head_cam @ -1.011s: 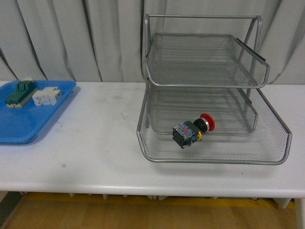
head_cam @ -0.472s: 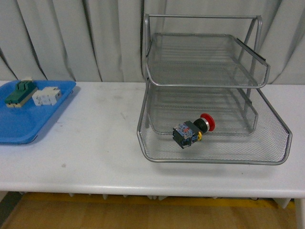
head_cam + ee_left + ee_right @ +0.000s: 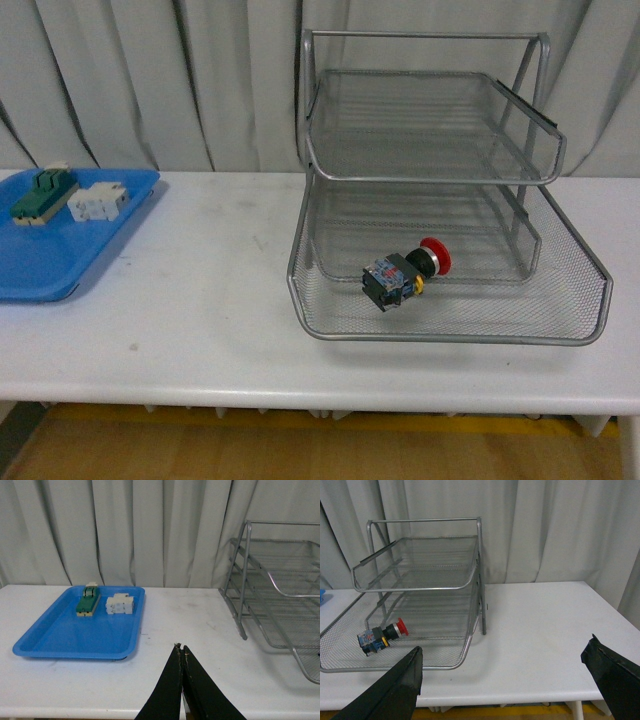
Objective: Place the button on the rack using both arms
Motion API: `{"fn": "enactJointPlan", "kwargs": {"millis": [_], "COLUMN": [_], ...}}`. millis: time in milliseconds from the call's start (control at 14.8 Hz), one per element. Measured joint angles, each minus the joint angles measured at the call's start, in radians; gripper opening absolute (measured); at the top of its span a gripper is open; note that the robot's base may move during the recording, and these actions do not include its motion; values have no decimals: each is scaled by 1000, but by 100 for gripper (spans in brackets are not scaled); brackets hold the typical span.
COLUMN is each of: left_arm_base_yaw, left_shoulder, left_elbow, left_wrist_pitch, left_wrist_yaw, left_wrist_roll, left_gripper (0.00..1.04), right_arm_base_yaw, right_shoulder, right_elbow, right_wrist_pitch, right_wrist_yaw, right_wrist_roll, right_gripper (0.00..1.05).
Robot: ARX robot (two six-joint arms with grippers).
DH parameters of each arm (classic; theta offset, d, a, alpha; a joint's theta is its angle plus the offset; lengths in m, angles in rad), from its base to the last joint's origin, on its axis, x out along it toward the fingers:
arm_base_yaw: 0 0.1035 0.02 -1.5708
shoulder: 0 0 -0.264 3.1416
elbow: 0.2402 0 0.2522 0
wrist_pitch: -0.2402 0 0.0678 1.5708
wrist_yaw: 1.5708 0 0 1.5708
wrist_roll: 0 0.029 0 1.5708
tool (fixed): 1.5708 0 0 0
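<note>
Lying in the rack: the button (image 3: 405,275) is on its side on the mesh floor of the lowest tray, a little left of that tray's middle, with nothing gripping it.
Button's pose: the red cap points toward the back right, the yellow ring sits just behind the cap, and the dark blocky body points toward the front left.
Rack: the silver wire-mesh rack (image 3: 425,36) stands on the right half of the white desk (image 3: 200,300). Its lowest tray juts forward past the one above, toward the desk's front edge.
Left gripper: the left gripper (image 3: 181,650) hangs above the desk's front edge, between blue tray and rack, its two dark fingers pressed together with nothing between them.
Right gripper: the right gripper (image 3: 505,647) has its fingers spread wide and empty, well apart from the button (image 3: 381,636) and facing the bare desk right of the rack from the desk's front.
Blue tray: the flat blue plastic tray (image 3: 60,270) lies at the desk's left edge.
On the blue tray: a green-and-cream block (image 3: 43,195) and a white blocky part (image 3: 98,200) sit side by side near its far rim.
Backdrop: a pale pleated curtain (image 3: 150,80) hangs behind the desk.
</note>
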Motion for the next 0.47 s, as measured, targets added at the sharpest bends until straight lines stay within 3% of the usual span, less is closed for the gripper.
{"fn": "enactJointPlan", "kwargs": {"millis": [337, 404, 472], "left_arm_base_yaw": [0, 0, 0], "left_shoulder": [-92, -199, -242], "left_elbow": [0, 0, 3], "left_wrist_pitch": [-101, -255, -236], "left_wrist_yaw": [0, 3, 2], "left_wrist_roll": [0, 0, 0], "left_gripper": [2, 2, 2], "right_arm_base_yaw": [0, 0, 0], "right_shoulder": [0, 0, 0], "right_elbow": [0, 0, 0], "right_wrist_pitch": [0, 0, 0], "right_wrist_yaw": [0, 0, 0], "right_wrist_roll": [0, 0, 0], "right_gripper": [98, 98, 98]}}
